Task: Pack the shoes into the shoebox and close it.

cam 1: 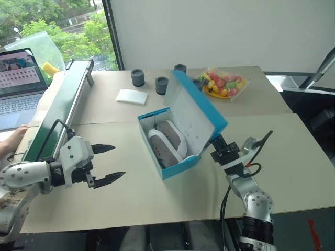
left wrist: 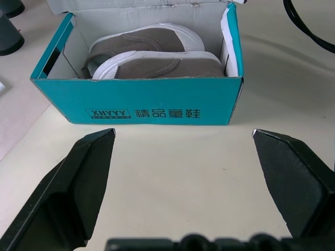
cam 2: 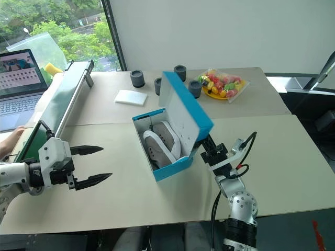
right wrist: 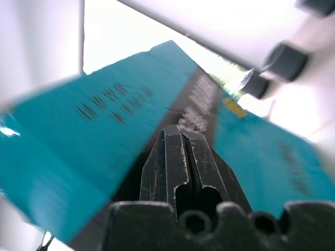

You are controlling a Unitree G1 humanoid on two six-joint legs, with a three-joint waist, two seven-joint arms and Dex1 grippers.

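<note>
Both shoes [cam 1: 168,141] sit inside the shoebox [cam 1: 178,166] at mid-table, its light, easily creased cardboard lid [cam 1: 198,116] half raised against my closed right gripper [cam 1: 219,142], left gripper [cam 1: 107,163] spread wide nearby; I judge pushing the lid's outer face safest.

- Both eye views look down from the head over the bench [cam 1: 131,198], sharing the shoebox [cam 1: 180,162].
- Left wrist view faces the shoebox's long side, near.
- Right wrist view sits close under its lid [right wrist: 104,130].
</note>
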